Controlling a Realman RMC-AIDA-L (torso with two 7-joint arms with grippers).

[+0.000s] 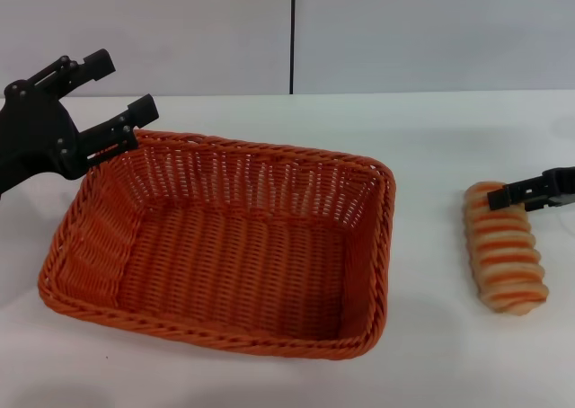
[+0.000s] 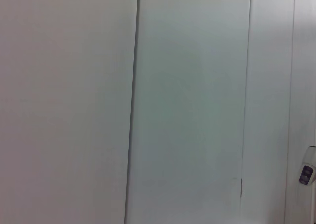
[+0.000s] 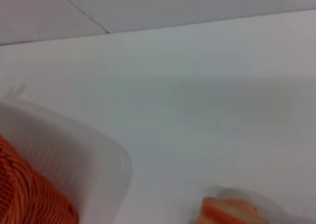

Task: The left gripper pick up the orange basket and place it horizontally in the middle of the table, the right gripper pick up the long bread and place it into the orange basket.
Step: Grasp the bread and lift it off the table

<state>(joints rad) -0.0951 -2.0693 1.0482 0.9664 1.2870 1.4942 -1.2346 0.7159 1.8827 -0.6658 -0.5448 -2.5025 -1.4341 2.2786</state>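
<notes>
Orange basket (image 1: 225, 246): rectangular woven wicker, braided rim, sloping sides, sits flat mid white counter (image 1: 431, 138). Left hand (image 1: 112, 98): black two-finger claw, spread, at basket's far-left corner, lower finger above rim. Long bread (image 1: 508, 260): oblong ridged loaf, tan-orange stripes, on counter right of basket, apart. Right hand (image 1: 503, 195): thin black finger across loaf's far end; spread or pinching, cannot tell.

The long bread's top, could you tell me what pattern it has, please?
Tan and orange cross stripes on the long bread, clearest in the head view.

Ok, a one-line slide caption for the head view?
Open left gripper at the orange basket rim; right gripper over the long bread.
</notes>
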